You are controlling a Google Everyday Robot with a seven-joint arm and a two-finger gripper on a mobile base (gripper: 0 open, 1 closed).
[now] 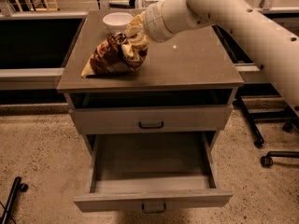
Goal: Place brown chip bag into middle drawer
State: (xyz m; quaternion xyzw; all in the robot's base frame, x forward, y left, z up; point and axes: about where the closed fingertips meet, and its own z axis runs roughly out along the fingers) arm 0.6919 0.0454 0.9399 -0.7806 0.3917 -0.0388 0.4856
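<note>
The brown chip bag [114, 56] lies on the left half of the gray cabinet's top [196, 64], its left end resting on the surface and its right end raised. My gripper [136, 35] is at that raised right end, shut on the bag, with the white arm reaching in from the upper right. The middle drawer [152, 200] is pulled out at the bottom of the cabinet and nothing shows inside it.
A small white bowl [117, 20] stands at the back of the top, just behind the gripper. The upper drawer front [152, 120] is closed. Dark bins flank the cabinet on the left [32, 41]. Chair casters [266, 160] stand on the floor at right.
</note>
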